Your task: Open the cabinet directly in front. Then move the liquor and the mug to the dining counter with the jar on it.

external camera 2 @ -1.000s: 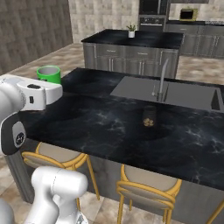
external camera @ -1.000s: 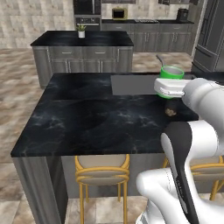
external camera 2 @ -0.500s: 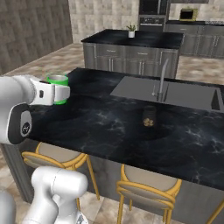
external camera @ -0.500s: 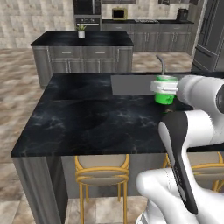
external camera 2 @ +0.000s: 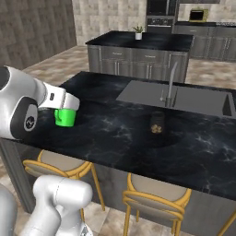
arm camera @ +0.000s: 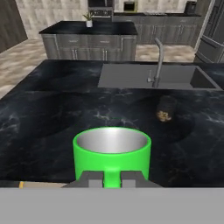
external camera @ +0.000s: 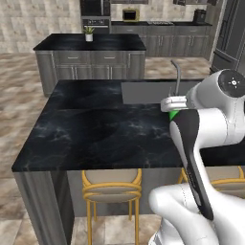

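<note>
My gripper [arm camera: 111,178] is shut on the handle of the green mug [arm camera: 112,153], which stays upright with its white inside showing. The mug [external camera 2: 65,117] hangs low over the near-left part of the black dining counter [external camera 2: 115,136]; I cannot tell whether it touches the top. In the left base view only a sliver of the mug [external camera: 173,115] peeks out behind my forearm, over the counter [external camera: 95,129]. The dark jar [external camera 2: 157,122] stands on the counter in front of the faucet [external camera 2: 171,83], to the right of the mug and apart from it; in the hand view the jar [arm camera: 166,109] is right of the mug. The cabinet and the liquor are out of view.
The grey sink [external camera 2: 193,97] is set into the counter's far side. Yellow-framed stools [external camera 2: 154,203] are tucked under the near edge. A smaller island with a potted plant [external camera: 89,33] stands behind, across an open floor. A dark fridge [external camera: 229,33] rises at the far right.
The gripper has carried the mug lower and further in over the dining counter, towards the jar. In the left base view the mug has sunk behind my forearm.
</note>
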You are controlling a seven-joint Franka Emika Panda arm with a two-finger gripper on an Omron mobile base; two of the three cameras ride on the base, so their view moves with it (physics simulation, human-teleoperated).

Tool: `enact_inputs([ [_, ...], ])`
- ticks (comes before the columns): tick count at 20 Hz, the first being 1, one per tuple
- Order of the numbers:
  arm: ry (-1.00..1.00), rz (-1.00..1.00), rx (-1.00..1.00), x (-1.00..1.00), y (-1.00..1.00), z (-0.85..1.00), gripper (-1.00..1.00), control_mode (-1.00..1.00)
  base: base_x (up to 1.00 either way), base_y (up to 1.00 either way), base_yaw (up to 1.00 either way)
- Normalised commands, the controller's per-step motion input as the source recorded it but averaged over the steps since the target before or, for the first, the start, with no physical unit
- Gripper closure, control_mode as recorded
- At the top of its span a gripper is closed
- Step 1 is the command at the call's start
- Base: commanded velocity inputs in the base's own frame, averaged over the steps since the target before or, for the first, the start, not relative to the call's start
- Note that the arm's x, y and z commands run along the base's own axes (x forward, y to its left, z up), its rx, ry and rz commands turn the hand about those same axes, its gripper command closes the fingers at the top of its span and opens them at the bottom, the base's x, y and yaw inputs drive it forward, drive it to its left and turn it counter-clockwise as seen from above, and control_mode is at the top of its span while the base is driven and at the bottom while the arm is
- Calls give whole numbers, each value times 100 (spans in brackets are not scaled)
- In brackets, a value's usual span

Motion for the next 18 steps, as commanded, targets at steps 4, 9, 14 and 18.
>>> enact_inputs([
  [4, 0, 0, 0, 0, -47, -58, 100, -100, 0, 0, 0],
  [9, -3, 0, 0, 2, -64, -68, 100, -100, 0, 0, 0],
  [14, -9, 0, 0, 41, -53, -36, 100, -100, 0, 0, 0],
  [18, -14, 0, 0, 75, -2, -29, 100, -100, 0, 0, 0],
])
